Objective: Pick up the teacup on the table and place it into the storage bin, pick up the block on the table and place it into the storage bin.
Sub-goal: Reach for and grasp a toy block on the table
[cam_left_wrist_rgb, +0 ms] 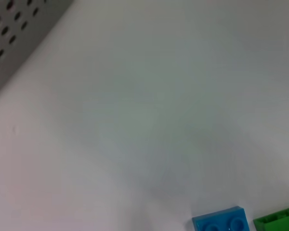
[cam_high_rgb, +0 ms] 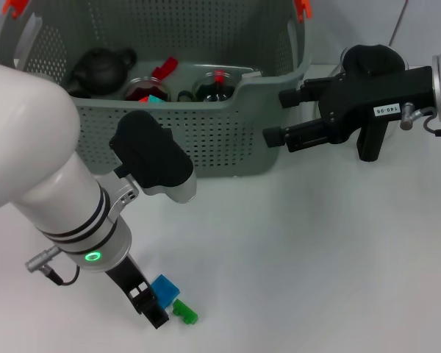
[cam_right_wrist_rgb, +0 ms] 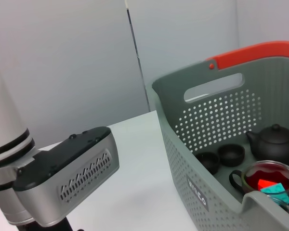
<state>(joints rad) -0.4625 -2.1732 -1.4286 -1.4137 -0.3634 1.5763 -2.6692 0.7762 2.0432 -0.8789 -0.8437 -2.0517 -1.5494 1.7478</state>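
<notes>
The left gripper [cam_high_rgb: 153,305] is positioned low over the white table [cam_high_rgb: 294,250], its black fingers set just beside the small blue studded plastic block [cam_high_rgb: 165,288], with a small green plastic block [cam_high_rgb: 184,312] lying just beyond it. The block is not yet gripped; the fingers appear to touch its near side only. The large grey-green perforated plastic storage bin [cam_high_rgb: 206,132] stands well behind, already containing a dark teapot [cam_high_rgb: 99,70] and glass cups with red contents [cam_high_rgb: 148,90]. The right gripper [cam_high_rgb: 283,118] is held parked beside the bin's right wall, its jaws apart and empty. For a sound grasp, the fingers should be centred across the blue block, the green block avoided, and closure completed before any lift is commanded.
</notes>
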